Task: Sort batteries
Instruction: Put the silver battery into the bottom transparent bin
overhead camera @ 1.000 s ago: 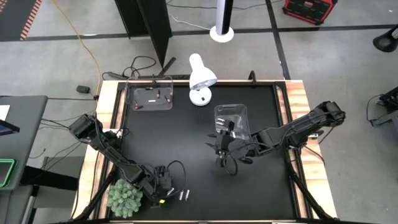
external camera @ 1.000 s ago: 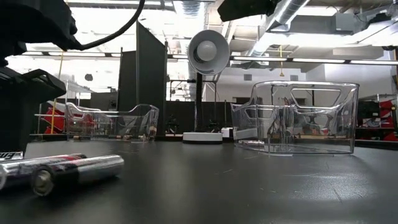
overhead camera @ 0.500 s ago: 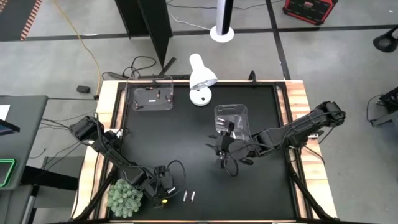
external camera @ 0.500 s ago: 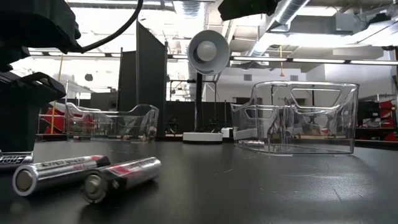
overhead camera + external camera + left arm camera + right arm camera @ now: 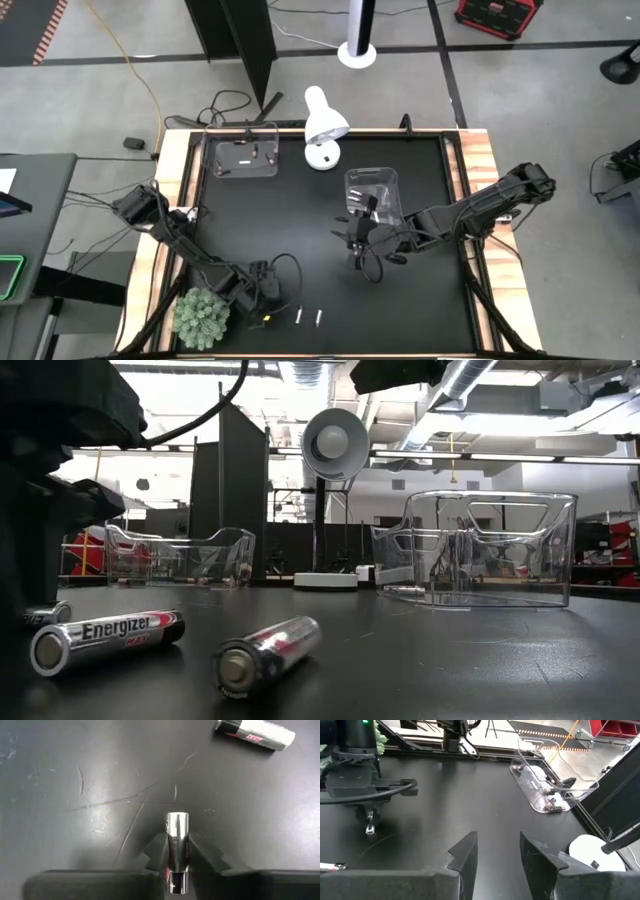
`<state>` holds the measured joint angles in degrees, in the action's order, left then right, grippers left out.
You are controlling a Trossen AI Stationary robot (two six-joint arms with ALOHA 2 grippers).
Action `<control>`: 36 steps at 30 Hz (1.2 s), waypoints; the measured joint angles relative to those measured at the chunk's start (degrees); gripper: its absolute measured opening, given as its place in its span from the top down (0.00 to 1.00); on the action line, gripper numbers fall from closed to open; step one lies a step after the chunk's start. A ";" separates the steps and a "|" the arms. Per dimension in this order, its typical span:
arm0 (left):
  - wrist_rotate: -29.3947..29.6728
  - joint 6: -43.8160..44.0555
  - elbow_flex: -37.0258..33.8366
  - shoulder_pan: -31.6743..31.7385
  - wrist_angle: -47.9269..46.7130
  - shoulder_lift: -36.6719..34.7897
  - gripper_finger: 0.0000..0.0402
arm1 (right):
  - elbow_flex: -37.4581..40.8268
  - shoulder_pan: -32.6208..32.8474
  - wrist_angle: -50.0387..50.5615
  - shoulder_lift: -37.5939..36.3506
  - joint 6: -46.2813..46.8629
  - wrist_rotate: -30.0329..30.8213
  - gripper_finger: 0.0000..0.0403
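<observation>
Left gripper (image 5: 177,851): clamped on a slim silver battery (image 5: 177,840), near-left on the black worktop (image 5: 300,210), ready for sorting.
Right gripper (image 5: 496,851): jaws apart, empty, waiting mid-worktop.
Loose silver batteries (image 5: 308,316): lying just beside.

batteries: two silver (image 5: 300,316) (image 5: 319,316) lying loose, table front | one silver (image 5: 177,851) pinched lying flat
</observation>
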<state>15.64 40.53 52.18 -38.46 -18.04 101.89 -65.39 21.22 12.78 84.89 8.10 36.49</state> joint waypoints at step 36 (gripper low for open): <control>-3.02 -46.29 -0.17 24.02 30.45 -17.07 0.90 | -4.40 11.38 -0.14 -0.07 -10.66 26.73 0.60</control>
<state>12.62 -5.76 52.01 -14.44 12.41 84.82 -69.79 32.60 12.64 84.82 -2.57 63.22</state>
